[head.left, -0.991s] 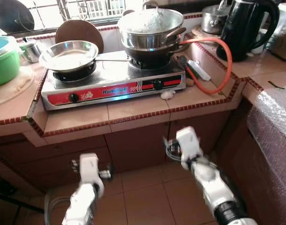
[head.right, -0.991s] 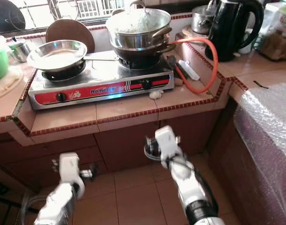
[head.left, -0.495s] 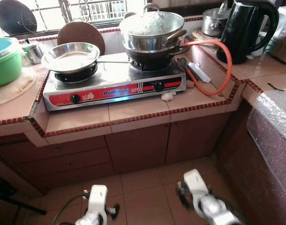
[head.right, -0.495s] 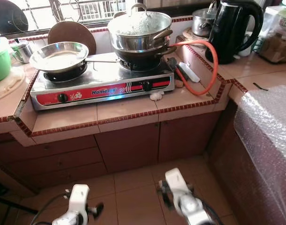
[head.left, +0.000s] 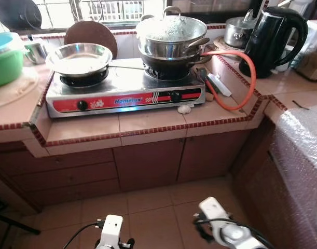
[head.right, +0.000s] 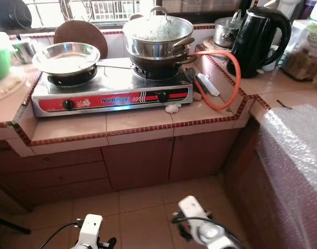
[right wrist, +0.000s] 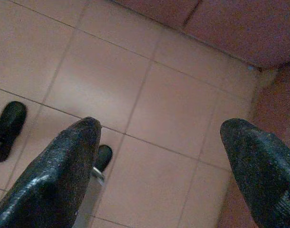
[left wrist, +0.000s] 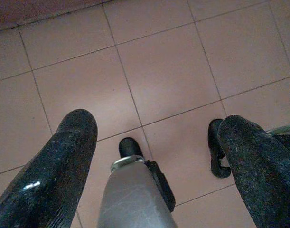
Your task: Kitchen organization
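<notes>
Both arms hang low over the tiled floor (left wrist: 159, 80) in front of the desk (head.left: 148, 127). The left claw (left wrist: 159, 142) points down at the tiles, fingers spread wide and empty. The right claw (right wrist: 159, 156) also points down, spread wide and empty. On the desk the gas stove (head.left: 124, 93) carries a steel frying pan (head.left: 78, 58) and stacked lidded pots (head.left: 171, 39); a black kettle (head.left: 272, 36) stands to the right.

Bright window (head.left: 116, 9) backlight glares off the stove (head.left: 124, 88); wrist views dim.
</notes>
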